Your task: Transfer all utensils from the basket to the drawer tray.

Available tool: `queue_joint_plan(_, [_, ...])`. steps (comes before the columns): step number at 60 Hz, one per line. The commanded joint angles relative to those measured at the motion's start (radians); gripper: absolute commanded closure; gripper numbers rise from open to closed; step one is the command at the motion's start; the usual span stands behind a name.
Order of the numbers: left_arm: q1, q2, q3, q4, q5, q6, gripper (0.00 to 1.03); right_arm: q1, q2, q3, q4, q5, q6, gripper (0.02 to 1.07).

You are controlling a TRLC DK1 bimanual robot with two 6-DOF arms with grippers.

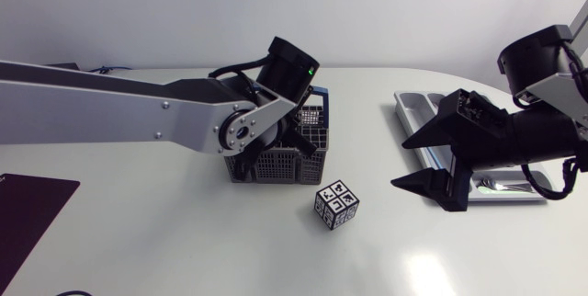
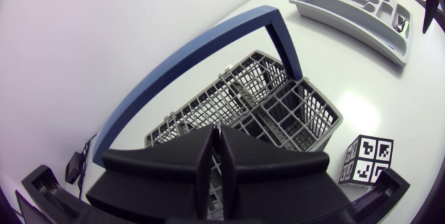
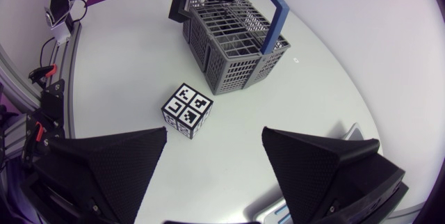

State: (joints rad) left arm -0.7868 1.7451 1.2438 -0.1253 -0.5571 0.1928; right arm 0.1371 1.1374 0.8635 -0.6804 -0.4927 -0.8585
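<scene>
The left end effector point(image 2: 215, 156), its two black wedge fingers pressed together, hangs just over one end of a grey plastic mesh basket with a blue arched handle point(image 2: 292, 109); whether anything thin is pinched between the fingers is hard to tell. The right end effector point(image 1: 404, 163) has its fingers spread wide apart, above the white desk point(image 1: 184, 232) at the edge of a grey moulded drawer tray point(image 1: 413, 103). A silver metal utensil point(image 1: 501, 184) lies in the tray. A black-and-white patterned cube point(image 1: 336, 204) sits near the basket.
</scene>
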Motion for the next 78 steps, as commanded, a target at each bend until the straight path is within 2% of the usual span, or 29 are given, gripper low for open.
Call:
queue_joint_plan(1, [-0.019,-0.05,-0.058,0.035,-0.026,0.04,1.0,0.013,-0.022,-0.023,-0.007,0.006,0.029,0.08])
queue_joint_plan(6, [-0.037,-0.081,-0.092,0.072,-0.053,0.069,1.0,0.022,-0.033,-0.024,-0.01,0.006,0.033,0.08])
queue_joint_plan(11, [-0.057,-0.119,-0.147,0.173,-0.087,0.154,1.0,0.041,-0.044,-0.027,-0.01,0.009,0.049,0.08])
queue_joint_plan(19, [-0.071,-0.159,-0.187,0.194,-0.106,0.181,1.0,0.07,-0.064,-0.029,-0.01,0.019,0.069,0.08])
queue_joint_plan(28, [-0.092,-0.2,-0.234,0.282,-0.141,0.254,1.0,0.094,-0.077,-0.032,-0.008,0.025,0.085,0.08])
queue_joint_plan(38, [-0.086,-0.266,-0.233,0.262,-0.141,0.25,1.0,0.105,-0.11,-0.04,-0.001,0.026,0.108,0.08])
queue_joint_plan(51, [-0.085,-0.357,-0.231,0.207,-0.096,0.197,1.0,0.107,-0.172,-0.047,0.045,0.026,0.182,0.08])
queue_joint_plan(55, [-0.088,-0.384,-0.228,0.185,-0.075,0.169,1.0,0.119,-0.196,-0.058,0.076,0.028,0.213,0.08])
queue_joint_plan(63, [-0.081,-0.423,-0.168,0.03,0.025,0.043,1.0,0.177,-0.228,-0.078,0.147,0.063,0.325,0.08])
queue_joint_plan(72, [-0.042,-0.43,-0.083,-0.137,0.226,-0.096,1.0,0.372,-0.211,-0.083,0.179,0.318,0.404,0.08])
queue_joint_plan(78, [-0.017,-0.426,-0.04,-0.203,0.322,-0.151,1.0,0.443,-0.177,-0.073,0.225,0.356,0.455,0.08])
